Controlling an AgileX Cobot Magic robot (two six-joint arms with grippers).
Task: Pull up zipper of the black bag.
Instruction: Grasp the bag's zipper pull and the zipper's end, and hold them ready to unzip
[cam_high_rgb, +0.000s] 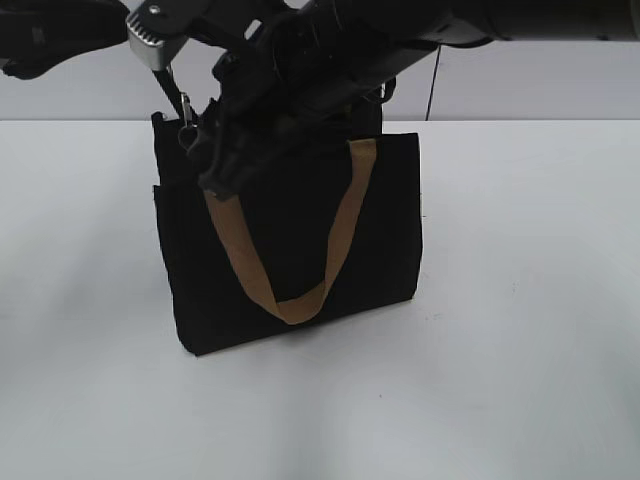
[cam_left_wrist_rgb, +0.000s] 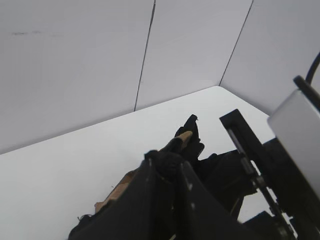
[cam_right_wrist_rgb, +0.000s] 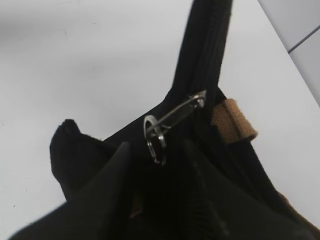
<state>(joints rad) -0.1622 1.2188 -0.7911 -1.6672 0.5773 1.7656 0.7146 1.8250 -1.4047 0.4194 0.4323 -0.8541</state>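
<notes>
Black bag (cam_high_rgb: 300, 240) is soft, floppy fabric; grab the small slick metal pull (cam_right_wrist_rgb: 167, 125). Right gripper (cam_right_wrist_rgb: 155, 155) fingers apart around the pull; left gripper (cam_left_wrist_rgb: 172, 160) pinches bag fabric.

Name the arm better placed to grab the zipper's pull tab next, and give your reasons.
Right. In its wrist view the right gripper has its open fingers straddling the silver pull tab on the black bag. The left gripper appears shut on bag fabric, bracing it.
</notes>
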